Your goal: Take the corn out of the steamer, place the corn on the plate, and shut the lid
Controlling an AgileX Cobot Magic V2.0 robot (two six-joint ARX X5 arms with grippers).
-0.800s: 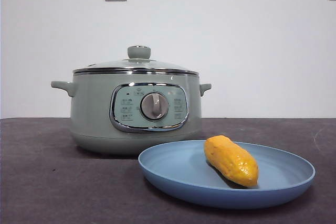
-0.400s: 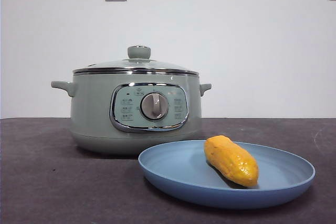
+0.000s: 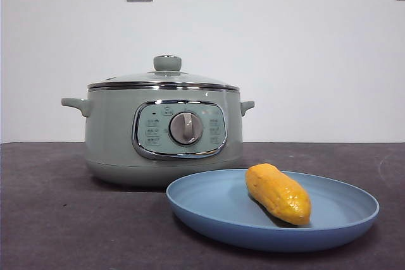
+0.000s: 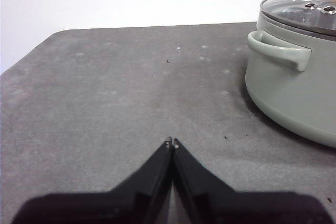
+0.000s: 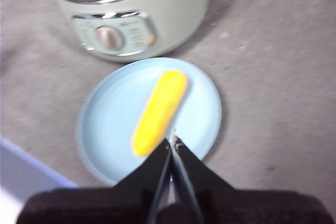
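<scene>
The corn (image 3: 278,193) lay on the plate (image 3: 209,210) and the lid (image 3: 163,78) seemingly sat flush on the steamer (image 3: 114,137). The left gripper (image 4: 171,142) and right gripper (image 5: 172,140) were both empty, jaws together.

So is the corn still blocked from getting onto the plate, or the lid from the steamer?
Nothing visible is in the way. The corn already lies on the plate, and the lid sits on the steamer. Both grippers, left and right, are shut and empty.
</scene>
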